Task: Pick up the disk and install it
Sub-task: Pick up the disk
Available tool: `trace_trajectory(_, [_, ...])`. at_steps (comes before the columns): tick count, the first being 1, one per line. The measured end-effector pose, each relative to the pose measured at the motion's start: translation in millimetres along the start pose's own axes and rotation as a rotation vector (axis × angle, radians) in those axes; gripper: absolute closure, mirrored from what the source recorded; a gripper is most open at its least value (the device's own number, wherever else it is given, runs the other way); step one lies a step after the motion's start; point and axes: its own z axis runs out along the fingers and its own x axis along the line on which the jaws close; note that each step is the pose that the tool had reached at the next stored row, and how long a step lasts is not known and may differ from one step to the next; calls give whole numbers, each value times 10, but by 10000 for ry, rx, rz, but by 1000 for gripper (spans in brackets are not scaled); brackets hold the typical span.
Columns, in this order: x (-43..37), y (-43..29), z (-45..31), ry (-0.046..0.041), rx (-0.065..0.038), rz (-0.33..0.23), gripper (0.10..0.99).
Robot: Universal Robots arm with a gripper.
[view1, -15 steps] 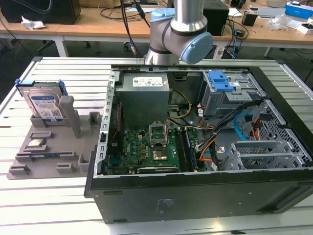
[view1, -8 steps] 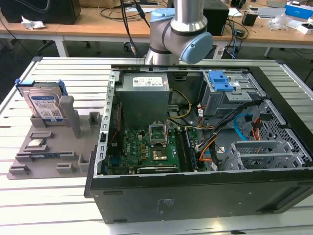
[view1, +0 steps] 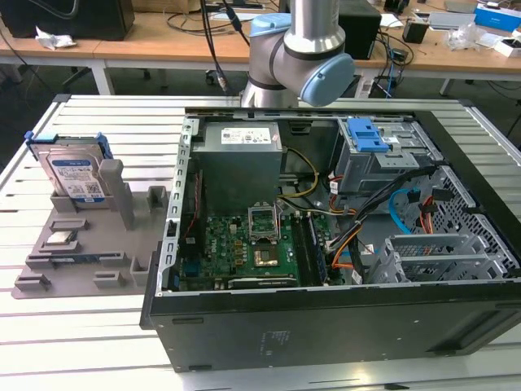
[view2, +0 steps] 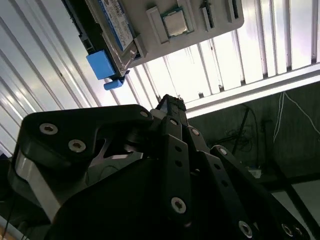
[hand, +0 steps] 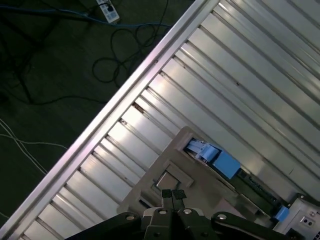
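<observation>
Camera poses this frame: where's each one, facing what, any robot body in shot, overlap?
Exterior view: off the arm, looking down on the open computer case and the tray holding the disk; the arm shows beyond the case.
Second wrist view: on the arm, looking along the gripper to the tray and disk.
First wrist view: on the arm, looking past the gripper to tray, table slats and floor.
Shared: all see tray and disk; both wrist views, the gripper.
</observation>
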Motion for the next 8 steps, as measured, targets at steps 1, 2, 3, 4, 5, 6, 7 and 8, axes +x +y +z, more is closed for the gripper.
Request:
trace_trajectory(1, [0, 0, 0, 4, -2, -88, 980])
trace_trajectory(2, [0, 0, 0, 9, -5, -227, 980])
trace_trajectory(3, [0, 0, 0, 13, -7, -313, 980])
trace_trajectory(4, [0, 0, 0, 17, -10, -445, 980])
trace_trajectory(5, [0, 0, 0, 21, -12, -532, 980])
trace_trajectory(6, [0, 0, 0, 25, -14, -616, 980])
trace_trajectory(7, [0, 0, 0, 31, -17, -771, 980])
trace_trajectory(8, [0, 0, 0, 40, -23, -1009, 980])
